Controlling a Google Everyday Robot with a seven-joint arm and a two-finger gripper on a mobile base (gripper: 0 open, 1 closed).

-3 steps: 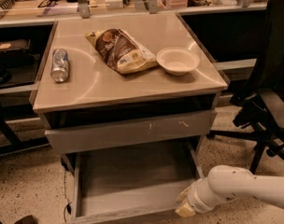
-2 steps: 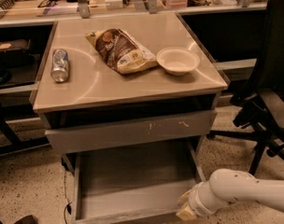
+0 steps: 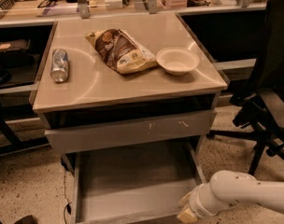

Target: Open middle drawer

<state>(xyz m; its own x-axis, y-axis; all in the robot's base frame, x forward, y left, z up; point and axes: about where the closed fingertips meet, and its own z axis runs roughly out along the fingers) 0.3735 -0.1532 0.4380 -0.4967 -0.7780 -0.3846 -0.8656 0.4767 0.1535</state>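
Note:
The middle drawer (image 3: 132,181) is pulled out toward me under the cabinet, and its grey tray interior is in view. Its front edge (image 3: 123,217) runs along the bottom of the view. My gripper (image 3: 185,212) is at the end of the white arm (image 3: 240,195) that comes in from the lower right. It sits at the drawer's front right corner, close to or touching the front. Above the open drawer is a taller grey front with white scratch marks (image 3: 132,130), which is closed.
On the beige cabinet top (image 3: 100,85) lie a silver can (image 3: 60,65), a brown chip bag (image 3: 119,50) and a white bowl (image 3: 177,60). A black office chair (image 3: 268,97) stands close on the right. Dark shelving is on the left. The floor is speckled.
The arm's end has shifted slightly down and right at the drawer's front right corner. The drawer stays pulled out about as far as before.

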